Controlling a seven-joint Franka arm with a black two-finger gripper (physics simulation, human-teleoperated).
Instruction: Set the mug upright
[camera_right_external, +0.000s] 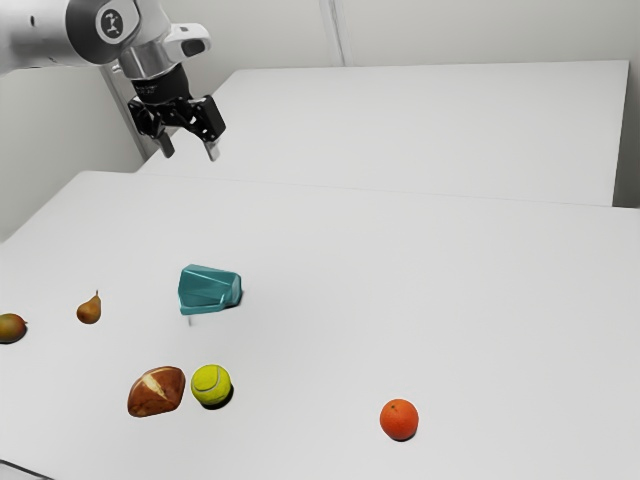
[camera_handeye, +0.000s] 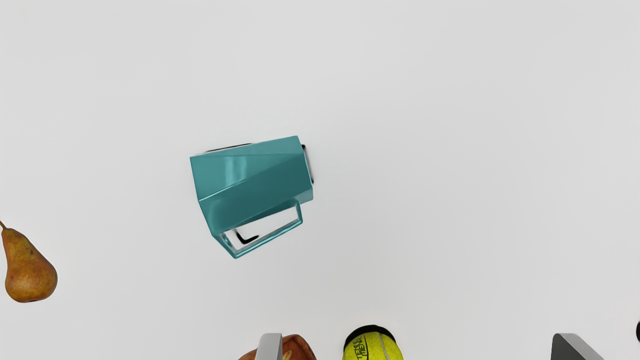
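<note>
Mug (camera_right_external: 208, 289) on its side on counter (camera_right_external: 330, 260)
Pincer (camera_right_external: 190, 150) spread, above counter, well apart from mug; ball (camera_right_external: 211, 385) & pear (camera_right_external: 89, 308) near mug, handle (camera_handeye: 270, 239) out.

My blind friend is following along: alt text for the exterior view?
A teal mug lies on its side on a white table, with a robot's open gripper raised beyond it. A pear, a round fruit, a bread roll, a tennis ball and an orange also lie there.
</note>
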